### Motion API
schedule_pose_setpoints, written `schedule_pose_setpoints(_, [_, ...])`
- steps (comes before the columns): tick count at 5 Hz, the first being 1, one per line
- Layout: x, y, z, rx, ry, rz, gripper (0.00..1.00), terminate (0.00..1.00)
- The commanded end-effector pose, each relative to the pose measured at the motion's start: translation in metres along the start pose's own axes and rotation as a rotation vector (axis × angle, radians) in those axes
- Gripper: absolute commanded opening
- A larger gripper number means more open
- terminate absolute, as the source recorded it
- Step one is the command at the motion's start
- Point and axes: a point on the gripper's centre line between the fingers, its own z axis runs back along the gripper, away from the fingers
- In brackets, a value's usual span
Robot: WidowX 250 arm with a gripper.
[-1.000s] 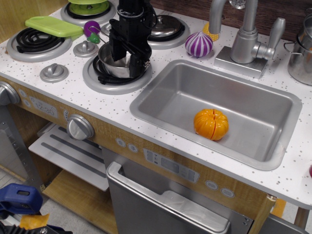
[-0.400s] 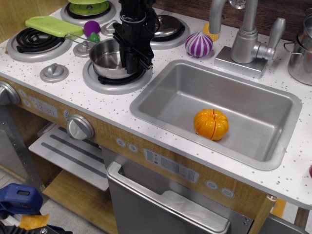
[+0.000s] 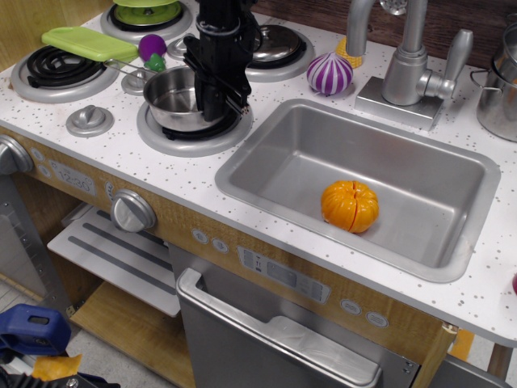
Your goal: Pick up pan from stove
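Observation:
The pan (image 3: 171,99), a small shiny steel saucepan, is on the front right burner of the stove (image 3: 123,105). Its thin handle points up and left towards a silver knob. My black gripper (image 3: 215,101) comes down from above at the pan's right rim. Its fingers are closed together across the rim wall, one inside the bowl and one outside. The pan looks tilted slightly; I cannot tell whether its base still touches the coil.
A steel sink (image 3: 266,174) holding an orange toy pumpkin (image 3: 350,205) lies right of the burner. A domed lid (image 3: 275,44), purple onion (image 3: 329,74) and faucet (image 3: 404,73) stand behind. A green board (image 3: 89,42) and purple toy (image 3: 151,47) are at the back left, a larger pot (image 3: 501,89) at the far right.
The gripper, which was open and straddling the pan, has closed on the pan's right rim. The pan has shifted slightly left.

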Motion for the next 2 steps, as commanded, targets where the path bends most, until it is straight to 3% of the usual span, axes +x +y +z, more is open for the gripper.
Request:
schedule_pose_setpoints(1, [0.016,0.014,0.042,0.069,-0.022,-0.002,0.0,0.0])
schedule_pose_setpoints(2, [0.02,0.014,0.057,0.092,-0.033,0.012,0.0,0.0])
